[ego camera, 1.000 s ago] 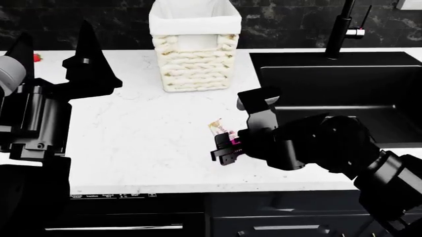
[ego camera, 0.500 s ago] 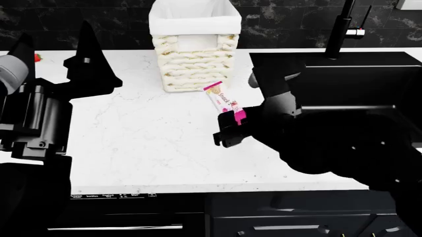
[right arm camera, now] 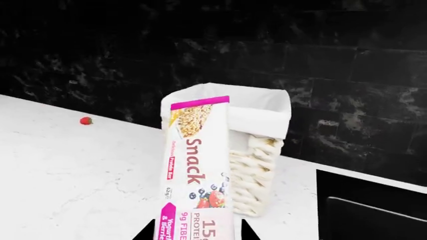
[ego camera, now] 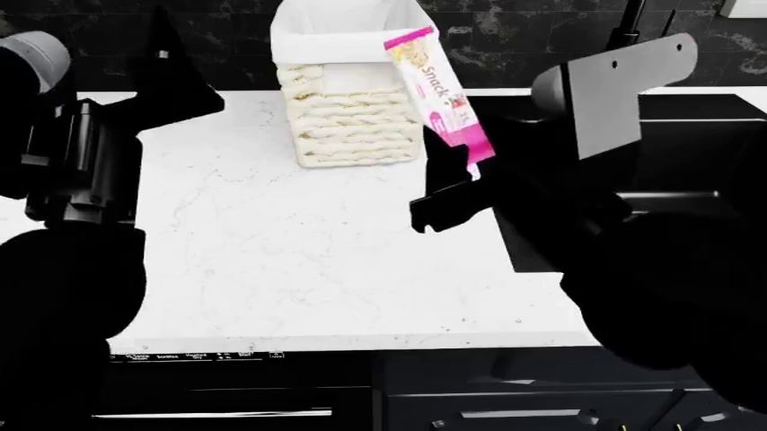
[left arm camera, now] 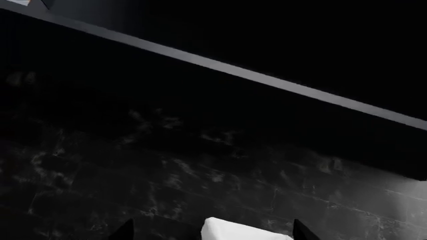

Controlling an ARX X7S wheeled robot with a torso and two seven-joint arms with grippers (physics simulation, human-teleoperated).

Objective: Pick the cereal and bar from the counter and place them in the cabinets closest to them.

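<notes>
Bar [ego camera: 439, 95] clamped at its pink end in the right gripper [ego camera: 462, 175], lifted clear of the counter [ego camera: 312, 260] with the cream end pointing up, in front of the woven basket [ego camera: 354, 117]. To do this carry well: keep the grip firm on that short hold (most of the bar sticks out unsupported), avoid swinging it into the basket, and rise straight toward the nearest cabinet. Left gripper [left arm camera: 210, 235] points at the dark tiled wall; its jaws look parted, though only the tips show. Cereal not in view. Counter is white marble-look, black sink [ego camera: 671, 153] to the right, a small red berry [right arm camera: 85, 120] far off near the wall.
</notes>
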